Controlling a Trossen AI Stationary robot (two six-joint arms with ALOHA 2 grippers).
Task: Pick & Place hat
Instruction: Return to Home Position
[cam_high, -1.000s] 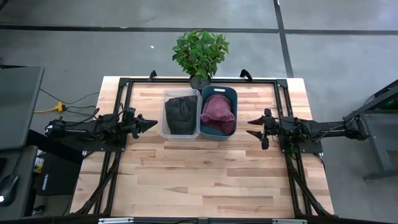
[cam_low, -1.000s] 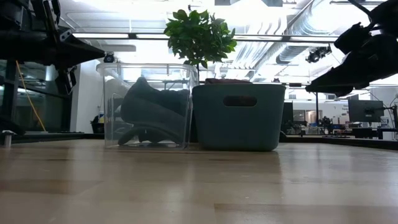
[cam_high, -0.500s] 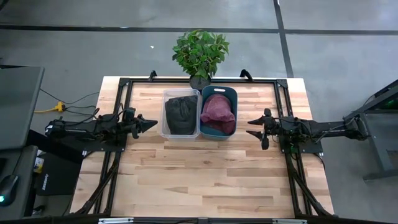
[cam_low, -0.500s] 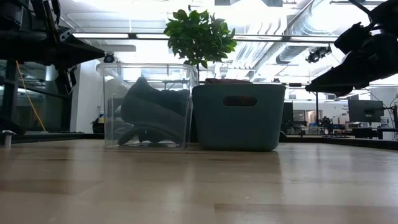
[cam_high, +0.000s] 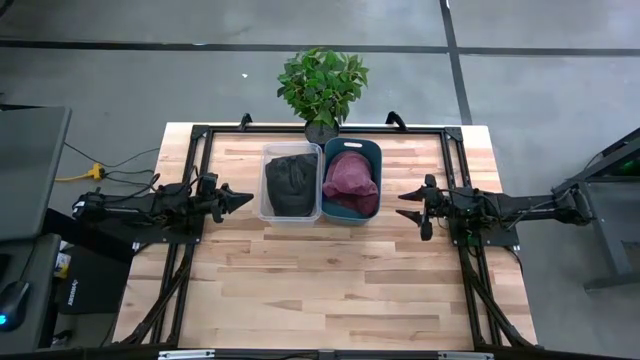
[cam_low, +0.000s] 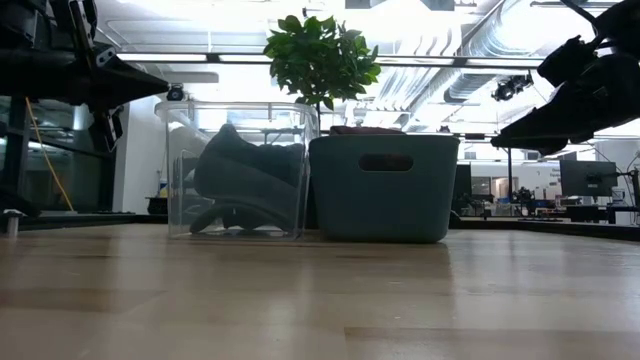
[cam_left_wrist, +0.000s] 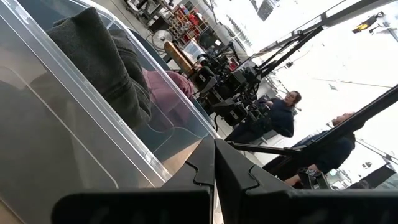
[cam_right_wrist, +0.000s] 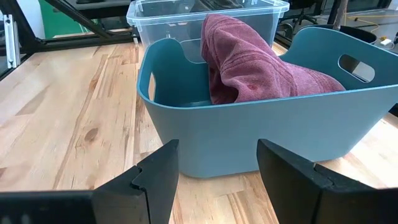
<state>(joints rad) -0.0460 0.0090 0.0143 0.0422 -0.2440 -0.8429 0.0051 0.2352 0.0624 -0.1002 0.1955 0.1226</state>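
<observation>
The red cap lay heaped in the blue bin, its crown standing above the rim, and I could not tell whether more than one cap made up that heap. The dark cap sat not in the blue bin but in the clear plastic bin just beside it, on my left arm's side. Both bins stood at the middle of the table's far edge, in front of the potted plant. My right gripper hung above the table near the right edge, fingers spread and holding nothing, pointing at the blue bin's wall. My left gripper hung near the left edge, fingers pressed together on nothing, its tip aimed at the clear bin from close by. I judged the placing finished and the retreat done too, and the risk lay in moving again. Any forward drift of either arm would shove a light bin along the wood, the clear one first since my left tip was nearest. A sweep over the blue bin could snag the raised red cloth and drag it out. If the dark cap was meant for the blue bin, it was in the wrong one.
</observation>
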